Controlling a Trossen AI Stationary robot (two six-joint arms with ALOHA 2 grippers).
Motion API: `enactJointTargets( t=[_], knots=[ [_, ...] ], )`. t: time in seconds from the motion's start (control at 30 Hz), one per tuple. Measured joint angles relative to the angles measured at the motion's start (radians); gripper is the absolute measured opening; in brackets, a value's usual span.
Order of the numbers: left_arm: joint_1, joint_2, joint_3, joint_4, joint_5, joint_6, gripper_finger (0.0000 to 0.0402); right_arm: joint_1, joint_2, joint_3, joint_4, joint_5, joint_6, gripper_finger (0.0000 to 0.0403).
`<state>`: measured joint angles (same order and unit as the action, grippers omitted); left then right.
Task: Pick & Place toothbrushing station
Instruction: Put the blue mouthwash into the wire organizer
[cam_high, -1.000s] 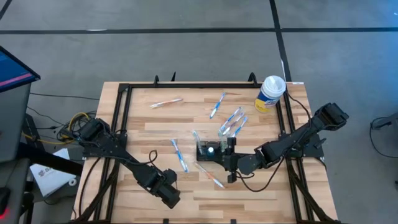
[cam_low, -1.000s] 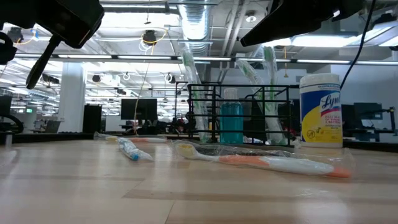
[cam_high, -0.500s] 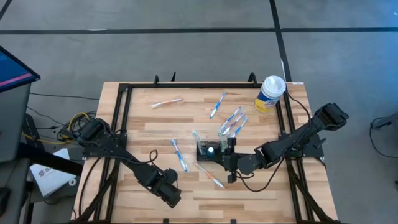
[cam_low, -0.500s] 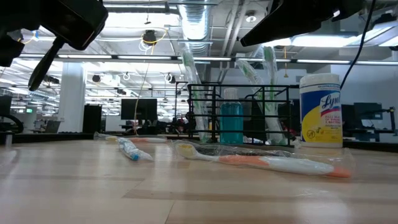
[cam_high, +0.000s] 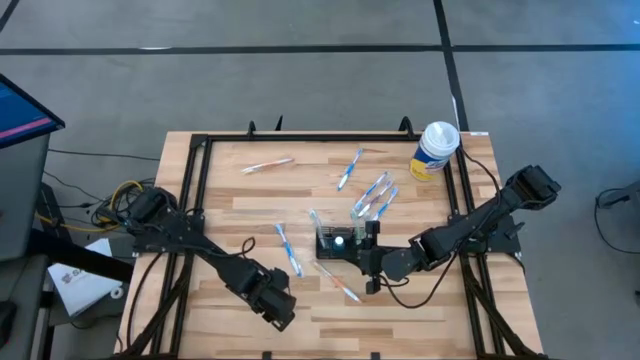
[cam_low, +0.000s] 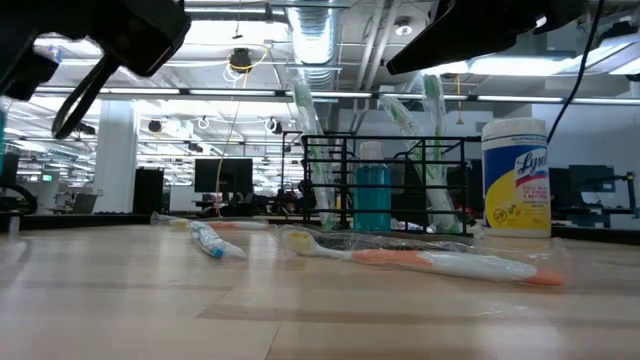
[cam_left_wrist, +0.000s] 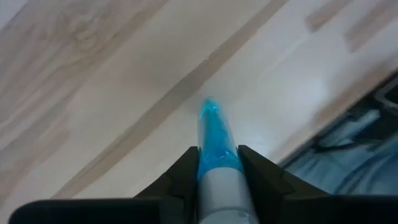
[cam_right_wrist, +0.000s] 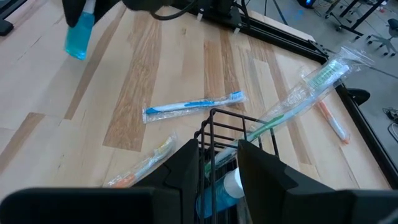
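I'd judge I'm in the carry stage of loading the toothbrushing station (cam_high: 337, 243): my left gripper (cam_left_wrist: 214, 163) is clamped on a blue, plastic-wrapped item (cam_left_wrist: 215, 147), which the left wrist view shows pinched between both fingers with its blue end sticking out over the wooden table (cam_high: 230, 190). I can't tell from these views whether it is a toothbrush or a tube. In the high view that gripper sits in the lower left of the frame, well apart from the station, which stands just below centre. My right gripper (cam_right_wrist: 217, 163) is at the station, its two fingers straddling the top of the black wire frame, so I read it as gripping the rack to steady it. The next move, as I see it, calls for swinging the left arm toward centre frame and lining the wrapped item upright over a free slot. The station looks like a small black wire rack, already holding a blue bottle (cam_low: 372, 197) and green-bristled wrapped toothbrushes (cam_right_wrist: 298, 101) leaning out of its top, with loose wrapped brushes lying around it and a white canister (cam_high: 436, 149) toward the upper right.
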<state>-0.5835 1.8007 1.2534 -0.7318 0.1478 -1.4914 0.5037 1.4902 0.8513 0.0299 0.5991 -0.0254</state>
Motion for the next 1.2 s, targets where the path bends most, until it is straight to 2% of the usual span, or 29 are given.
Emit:
enactJointTargets(
  t=[0.27,0.57,0.8,1.2],
  knots=[
    [0.044,-0.088,0.008,-0.001,-0.015,0.026,0.0087,0.0,0.0,0.0,0.0,0.0,0.0,0.0103],
    [0.101,-0.194,0.009,0.0,-0.055,0.141,0.0084,-0.001,0.0,0.0,0.0,0.0,0.0,0.0103],
    [0.174,-0.206,0.019,-0.003,-0.03,0.259,0.0084,-0.002,0.0,0.0,0.0,0.0,0.0,0.0103],
    [0.301,-0.206,0.118,-0.006,0.015,0.48,0.0084,-0.002,0.0,0.0,-0.001,0.001,-0.001,0.0103]
  ],
)
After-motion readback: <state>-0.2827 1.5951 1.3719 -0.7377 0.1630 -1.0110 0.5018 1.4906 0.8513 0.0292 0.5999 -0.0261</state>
